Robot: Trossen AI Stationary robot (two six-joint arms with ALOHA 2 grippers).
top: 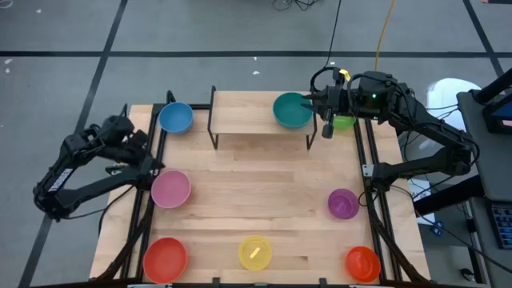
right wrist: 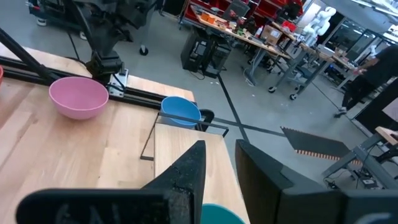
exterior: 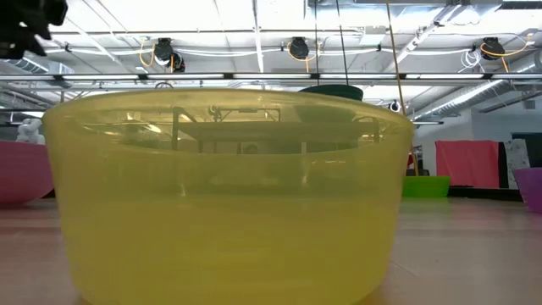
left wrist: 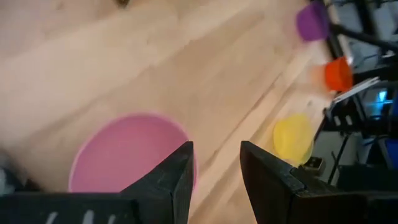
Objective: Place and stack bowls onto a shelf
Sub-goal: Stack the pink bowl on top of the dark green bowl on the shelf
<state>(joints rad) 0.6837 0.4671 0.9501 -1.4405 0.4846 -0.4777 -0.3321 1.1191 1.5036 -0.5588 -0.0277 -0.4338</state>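
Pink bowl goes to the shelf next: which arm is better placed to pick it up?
Left. Its pincer is open, hovering at the pink bowl; the right pincer is across the table at the teal bowl on the shelf.

Bowls: blue (top: 175, 118), teal (top: 292, 110), green (top: 345, 122), pink (top: 170, 190), purple (top: 343, 203), red (top: 165, 259), yellow (top: 255, 252), orange (top: 362, 263). Shelf (top: 248, 117): light wood, black legs.

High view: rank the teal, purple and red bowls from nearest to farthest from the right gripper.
From the right gripper:
1. Teal bowl, on the shelf's right end, at the gripper.
2. Purple bowl, on the table's right side.
3. Red bowl, at the opposite, front left corner.
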